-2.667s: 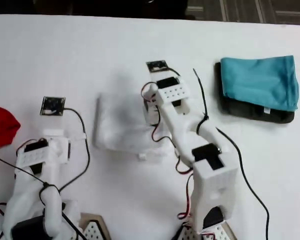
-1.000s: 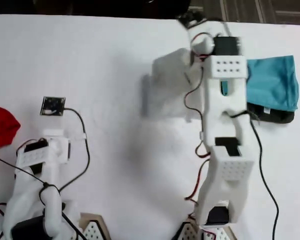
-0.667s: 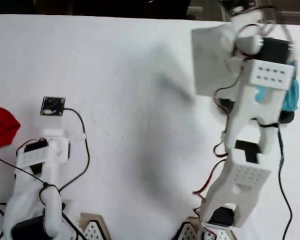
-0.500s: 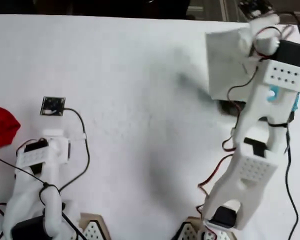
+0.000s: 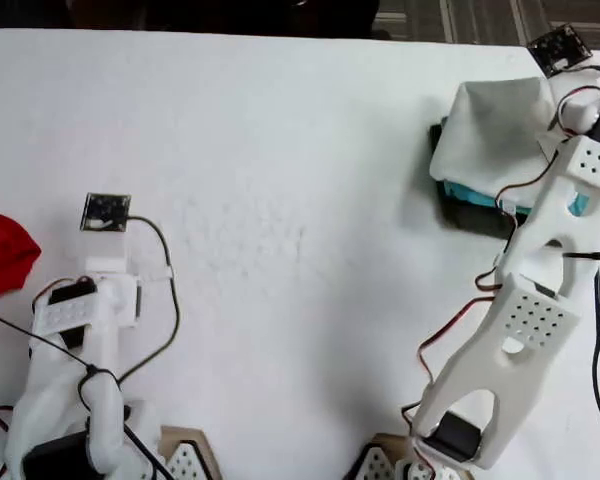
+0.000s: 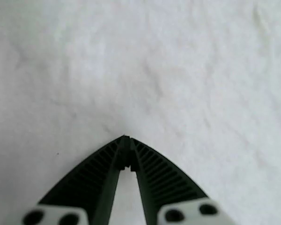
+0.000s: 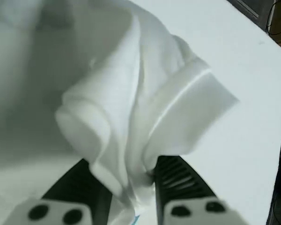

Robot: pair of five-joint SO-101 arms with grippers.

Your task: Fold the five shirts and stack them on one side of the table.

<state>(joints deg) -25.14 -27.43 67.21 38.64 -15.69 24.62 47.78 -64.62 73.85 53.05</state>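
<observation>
White crumpled shirt [image 5: 495,135] clamped in right end effector [image 7: 127,183] over teal shirt [image 5: 468,193], left end effector [image 6: 125,141] together

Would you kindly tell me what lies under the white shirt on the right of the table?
A teal shirt shows its edge beneath the white shirt, with the edge of a dark shirt below it. The rest of both is covered.

White table [image 5: 280,130]; beyond far edge dark strip [image 5: 180,12], grey planked floor [image 5: 460,20] toward one corner.
</observation>
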